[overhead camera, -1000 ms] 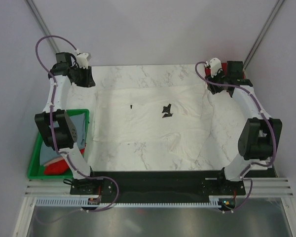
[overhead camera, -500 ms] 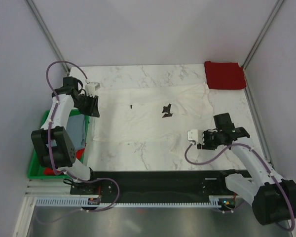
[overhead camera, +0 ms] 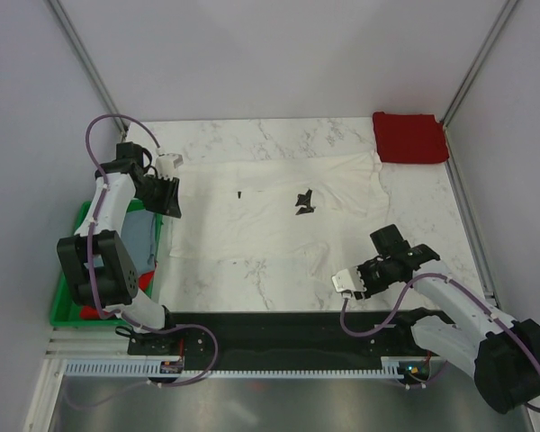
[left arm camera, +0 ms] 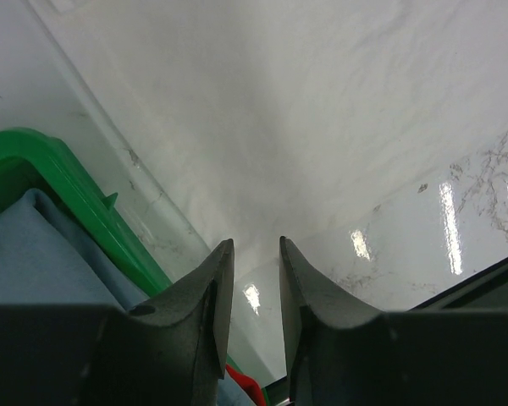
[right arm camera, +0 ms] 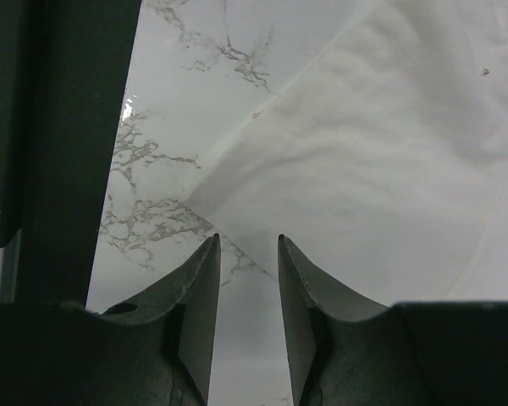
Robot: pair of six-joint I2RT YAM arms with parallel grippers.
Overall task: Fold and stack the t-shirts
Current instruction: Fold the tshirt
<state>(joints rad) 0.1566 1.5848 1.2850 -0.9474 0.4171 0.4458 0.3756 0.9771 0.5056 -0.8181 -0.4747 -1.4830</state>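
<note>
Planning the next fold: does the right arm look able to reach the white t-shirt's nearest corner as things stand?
Probably yes: the right tool hovers beside a corner of the white t-shirt, only bare table between.

The left tool (left arm camera: 256, 245), slightly parted, hangs over white t-shirt (left arm camera: 322, 101) beside green crate (left arm camera: 59, 178).
</note>
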